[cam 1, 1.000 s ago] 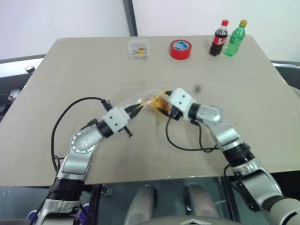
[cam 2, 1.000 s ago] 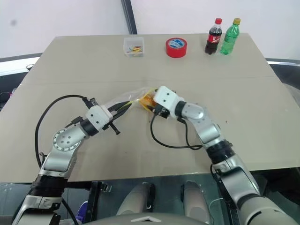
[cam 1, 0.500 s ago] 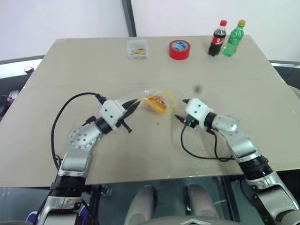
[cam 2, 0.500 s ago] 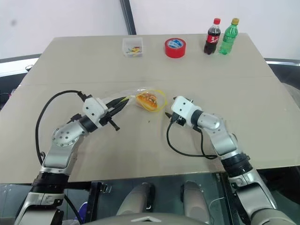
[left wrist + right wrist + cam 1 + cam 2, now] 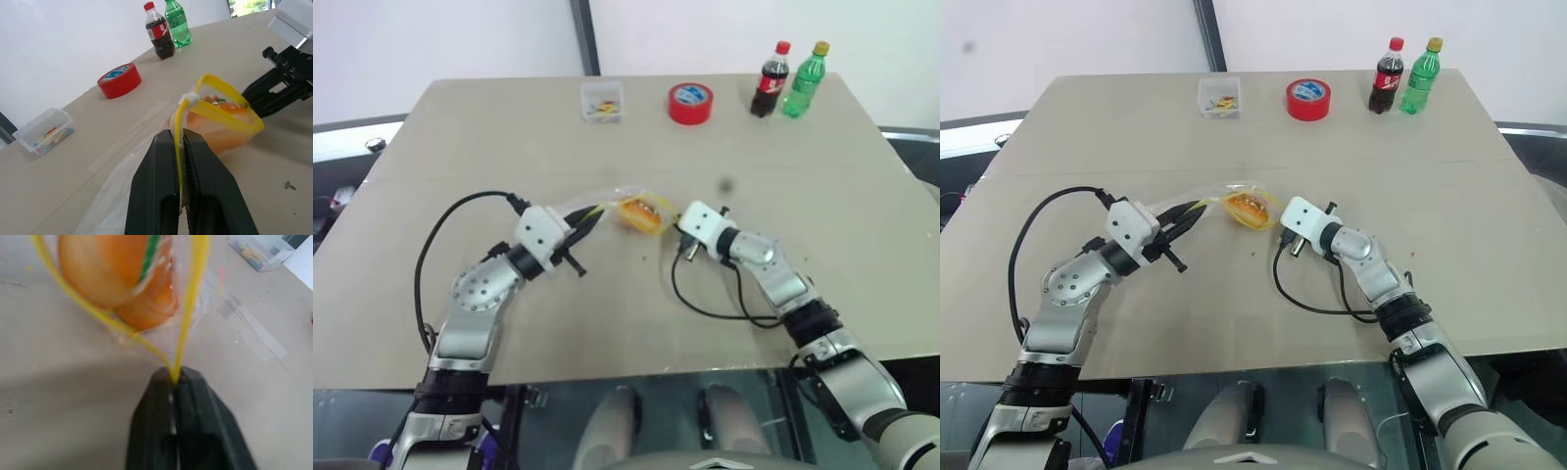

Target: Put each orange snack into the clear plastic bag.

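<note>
The orange snacks [image 5: 1247, 208] sit inside the clear plastic bag [image 5: 1224, 206] mid-worktop [image 5: 1449, 196]. The left gripper [image 5: 179, 147], at the bag's nine o'clock, pinches the yellow seal strip [image 5: 230, 93]; the right gripper [image 5: 175, 379], at three o'clock, is pressed together on the strip's other end. Best to pull both ends gently apart, level, to draw the mouth flat.

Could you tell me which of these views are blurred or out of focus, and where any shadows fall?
Right wrist view: the orange snacks and the clear plastic bag sit close and blurred, while the table is sharper. Left wrist view: crisp from the left gripper to the bottles. Eye views: even, soft light, faint shadows under the arms, a dark smudge.
</note>
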Controlling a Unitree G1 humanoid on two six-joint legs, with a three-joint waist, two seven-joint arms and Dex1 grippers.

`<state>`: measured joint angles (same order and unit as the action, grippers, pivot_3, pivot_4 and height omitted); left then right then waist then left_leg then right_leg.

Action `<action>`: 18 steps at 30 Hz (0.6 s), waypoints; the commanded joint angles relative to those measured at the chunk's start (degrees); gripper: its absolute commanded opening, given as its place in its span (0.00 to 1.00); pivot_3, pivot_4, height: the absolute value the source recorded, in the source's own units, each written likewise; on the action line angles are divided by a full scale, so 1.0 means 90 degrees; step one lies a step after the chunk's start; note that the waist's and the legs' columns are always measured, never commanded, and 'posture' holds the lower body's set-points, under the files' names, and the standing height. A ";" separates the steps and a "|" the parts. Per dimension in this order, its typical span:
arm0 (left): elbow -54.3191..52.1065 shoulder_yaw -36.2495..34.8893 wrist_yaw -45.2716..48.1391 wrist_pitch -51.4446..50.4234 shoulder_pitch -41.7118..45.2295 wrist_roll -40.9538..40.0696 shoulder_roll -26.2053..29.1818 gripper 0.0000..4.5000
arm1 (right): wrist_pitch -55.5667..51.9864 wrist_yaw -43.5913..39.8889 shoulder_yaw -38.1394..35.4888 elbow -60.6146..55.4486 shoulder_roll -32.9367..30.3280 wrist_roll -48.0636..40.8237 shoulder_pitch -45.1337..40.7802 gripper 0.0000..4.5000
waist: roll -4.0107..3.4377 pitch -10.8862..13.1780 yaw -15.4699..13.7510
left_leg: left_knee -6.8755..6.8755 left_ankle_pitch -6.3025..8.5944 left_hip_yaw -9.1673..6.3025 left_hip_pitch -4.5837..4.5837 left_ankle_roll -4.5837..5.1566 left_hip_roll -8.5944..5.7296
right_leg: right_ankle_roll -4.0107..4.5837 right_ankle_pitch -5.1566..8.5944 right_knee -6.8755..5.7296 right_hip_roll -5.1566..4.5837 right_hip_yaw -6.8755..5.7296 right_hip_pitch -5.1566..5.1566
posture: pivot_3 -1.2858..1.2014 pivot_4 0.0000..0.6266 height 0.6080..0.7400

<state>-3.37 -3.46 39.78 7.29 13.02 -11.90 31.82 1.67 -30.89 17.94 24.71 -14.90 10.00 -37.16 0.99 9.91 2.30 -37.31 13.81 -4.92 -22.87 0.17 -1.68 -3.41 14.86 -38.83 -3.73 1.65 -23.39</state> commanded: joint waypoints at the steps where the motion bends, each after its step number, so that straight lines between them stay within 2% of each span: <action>1: -0.0276 -0.0168 -0.0051 -0.0026 0.0070 -0.0134 -0.0006 0.00 | 0.0094 -0.0022 -0.0322 -0.0402 -0.0197 -0.0115 -0.0203 0.01 | 0.0000 0.0000 0.0000 | 0.0000 0.0000 0.0000 0.0000 0.0000 0.0000 | 0.0000 0.0000 0.0000 0.0000 0.0000 0.0000 | 0.52 0.24 1.00; 6: -0.0018 -0.0167 -0.0148 -0.0366 0.0703 -0.0223 -0.0154 0.00 | -0.0235 -0.0011 -0.0749 -0.0857 -0.0845 -0.0066 -0.0522 0.01 | -0.0001 0.0004 -0.0018 | -0.0001 0.0000 -0.0001 -0.0003 0.0000 -0.0002 | 0.0000 0.0000 0.0000 -0.0001 -0.0001 0.0000 | 0.52 0.24 1.00; 10: 0.0780 -0.0157 -0.0209 -0.0548 0.1785 -0.0158 -0.0306 0.00 | -0.0295 -0.0029 -0.0955 -0.0703 -0.1597 0.0139 -0.1158 0.01 | -0.0004 0.0014 -0.0034 | -0.0006 0.0000 -0.0003 -0.0004 0.0000 -0.0008 | -0.0001 -0.0001 -0.0002 0.0000 -0.0007 0.0001 | 0.52 0.24 1.00; 15: 0.1926 -0.0011 -0.0116 -0.0230 0.3054 0.0020 -0.0439 0.00 | -0.0257 -0.0066 -0.1037 -0.0497 -0.2224 0.0270 -0.1775 0.01 | -0.0002 0.0014 0.0004 | -0.0004 -0.0001 0.0001 -0.0006 -0.0002 -0.0006 | -0.0001 0.0000 0.0008 0.0002 -0.0006 0.0002 | 0.52 0.24 1.00; 18: 0.2304 0.0121 0.0001 0.0245 0.3387 0.0177 -0.0502 0.00 | -0.0300 -0.0139 -0.1107 -0.0810 -0.2501 0.0242 -0.1660 0.01 | -0.0002 0.0014 0.0011 | 0.0000 -0.0014 0.0015 -0.0021 -0.0023 -0.0006 | -0.0001 0.0000 0.0017 -0.0001 0.0004 -0.0013 | 0.52 0.24 1.00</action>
<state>17.00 -1.53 39.74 7.00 42.96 -10.66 26.75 -0.63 -32.20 10.91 19.28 -36.07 12.31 -52.04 0.97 10.04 2.41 -37.25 13.68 -4.78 -23.14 -0.04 -1.73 -3.42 14.86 -38.56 -3.76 1.70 -23.56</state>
